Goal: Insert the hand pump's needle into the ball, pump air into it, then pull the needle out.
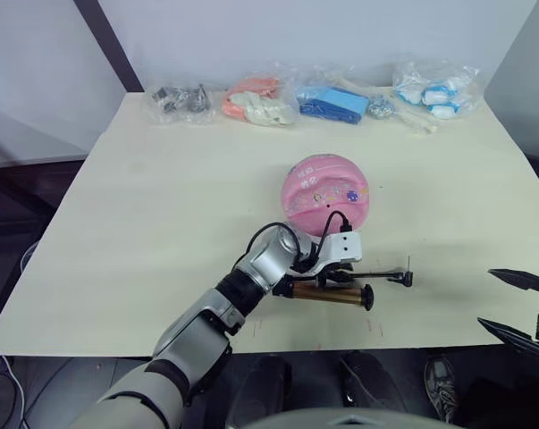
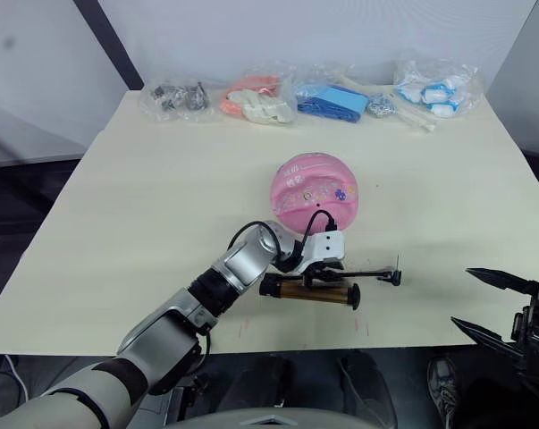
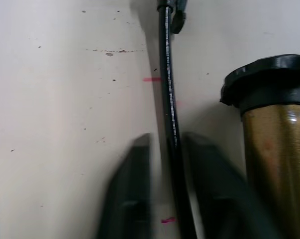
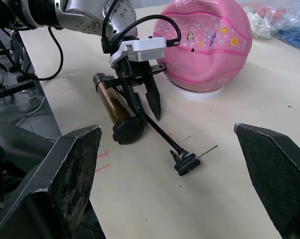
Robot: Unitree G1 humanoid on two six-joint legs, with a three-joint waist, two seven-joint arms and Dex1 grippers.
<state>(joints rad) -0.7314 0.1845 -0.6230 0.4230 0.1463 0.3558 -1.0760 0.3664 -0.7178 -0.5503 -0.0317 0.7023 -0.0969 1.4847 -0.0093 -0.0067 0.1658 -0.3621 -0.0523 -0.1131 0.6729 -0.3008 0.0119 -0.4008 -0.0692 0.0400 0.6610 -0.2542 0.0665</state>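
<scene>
Pump and ball share the pale tabletop [image 1: 144, 223]: the hand pump [image 1: 327, 293] lies flat on its side just in front of the ball [image 1: 325, 194], toward the robot, its gold-bronze barrel running parallel to the near edge. The ball, pink with small cartoon prints, sits on a low white ring, apart from the pump. From the pump a thin black hose [image 4: 157, 130] stretches along the tabletop beside the barrel, away from the ball, ending in a small black fitting with the needle [image 4: 208, 150] sticking out, its pin lying on the surface. The left gripper [image 1: 333, 272] is down over the pump beside the ball, and its jaws straddle the hose; the left wrist view shows them narrowly apart with the hose between, though whether they pinch it cannot be told. The right gripper [image 2: 484, 304] hovers well to the right of the ball, over the tabletop, jaws spread wide and empty. Clear bags [image 1: 260, 103] line the tabletop's far edge behind the ball.
</scene>
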